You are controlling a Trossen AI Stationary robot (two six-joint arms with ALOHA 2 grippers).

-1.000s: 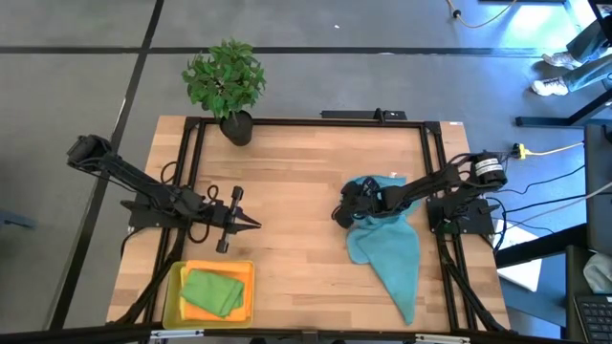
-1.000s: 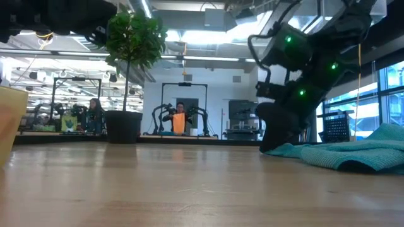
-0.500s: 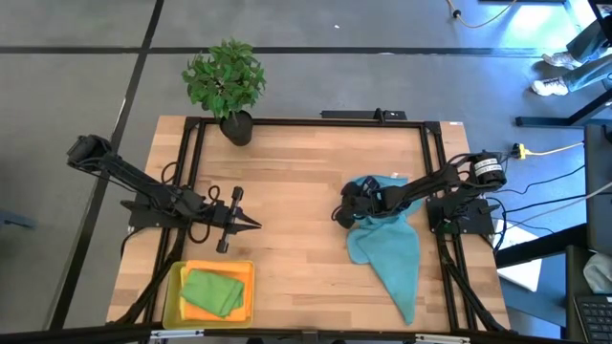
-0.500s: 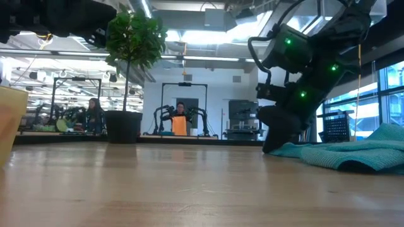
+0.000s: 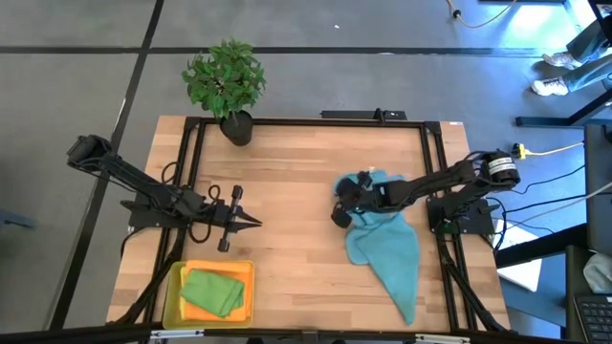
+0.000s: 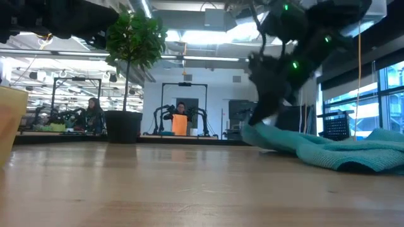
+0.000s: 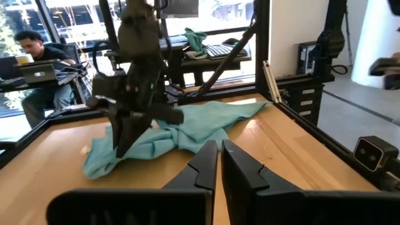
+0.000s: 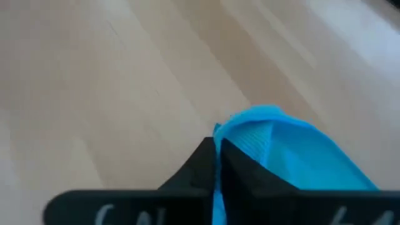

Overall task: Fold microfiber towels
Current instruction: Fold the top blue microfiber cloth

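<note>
Now | right tool [image 5: 337,218] pinching one teal towel [image 5: 387,250] | left tool [image 5: 256,225] clenched (one green towel [image 5: 210,291] trayed)

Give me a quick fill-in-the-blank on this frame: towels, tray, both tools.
1. The right tool is shut on an edge of the ____ towel.
2. The folded green towel lies in the ____ tray.
3. The left tool is ____ and holds nothing.
4. The potted plant stands at the table's ____ edge, away from the tray.

Missing words: teal; yellow; shut; far
</note>
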